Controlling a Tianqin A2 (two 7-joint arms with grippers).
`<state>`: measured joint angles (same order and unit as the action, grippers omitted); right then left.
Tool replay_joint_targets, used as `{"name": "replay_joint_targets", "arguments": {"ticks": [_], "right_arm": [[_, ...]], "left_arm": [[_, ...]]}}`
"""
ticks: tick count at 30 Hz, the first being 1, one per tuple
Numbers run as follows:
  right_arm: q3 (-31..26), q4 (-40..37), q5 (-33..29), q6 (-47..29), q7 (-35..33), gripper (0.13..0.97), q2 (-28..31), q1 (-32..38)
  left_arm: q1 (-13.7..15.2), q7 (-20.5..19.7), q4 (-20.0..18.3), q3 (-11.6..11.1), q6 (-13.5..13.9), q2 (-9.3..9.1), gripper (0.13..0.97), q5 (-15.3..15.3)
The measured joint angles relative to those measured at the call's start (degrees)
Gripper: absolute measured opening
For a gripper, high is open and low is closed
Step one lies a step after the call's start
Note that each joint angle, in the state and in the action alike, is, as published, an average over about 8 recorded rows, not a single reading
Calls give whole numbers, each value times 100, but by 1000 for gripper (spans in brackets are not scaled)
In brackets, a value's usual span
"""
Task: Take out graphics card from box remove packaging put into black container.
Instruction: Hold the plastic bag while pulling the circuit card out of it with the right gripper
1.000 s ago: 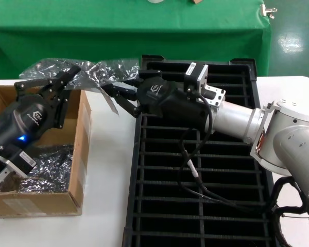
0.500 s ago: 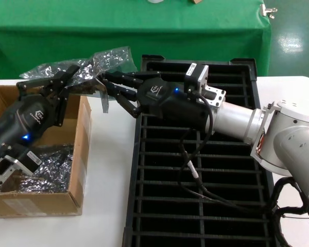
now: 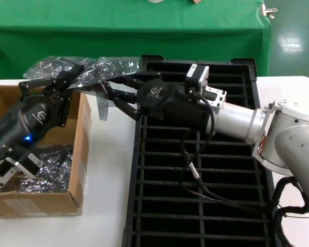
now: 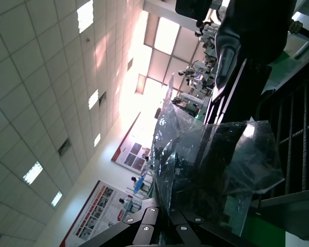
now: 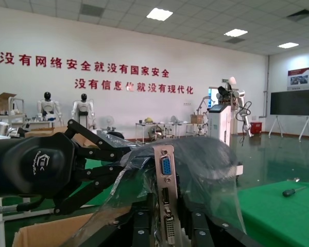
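We hold the bagged graphics card (image 5: 166, 190) aloft between box (image 3: 67, 200) and black container (image 3: 195, 206). Our left pincer (image 3: 67, 80) grips the packaging (image 3: 87, 69), our right pincer (image 3: 110, 90) clamps the card's bracket end. Unbagging and slotting remain.

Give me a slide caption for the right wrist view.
Right gripper grips the graphics card by its bracket, packaging draped over it.

Left gripper (image 3: 67, 77) raised, fingers clamped shut. Right gripper (image 3: 107, 88) facing it, arm stretched leftward, fingers clamped.
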<state>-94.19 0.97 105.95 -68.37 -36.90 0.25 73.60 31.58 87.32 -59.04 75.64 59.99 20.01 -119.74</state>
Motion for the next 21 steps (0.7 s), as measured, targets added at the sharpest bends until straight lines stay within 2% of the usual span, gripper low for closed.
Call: {"name": "replay_joint_targets", "arguments": {"ticks": [9,17,21], "right_arm": [[30,1,-58,-40,-11,320,14,5],[74,1,-83,-47,-9,482,44,24],[102,0,-85,-53,-11,482,56,26]], "left_arm": [[48,82,66,7,1,0,138,17],[152,254,296,11,7,29,138,53],[160,274,333,11,-3,39,138,60]]}}
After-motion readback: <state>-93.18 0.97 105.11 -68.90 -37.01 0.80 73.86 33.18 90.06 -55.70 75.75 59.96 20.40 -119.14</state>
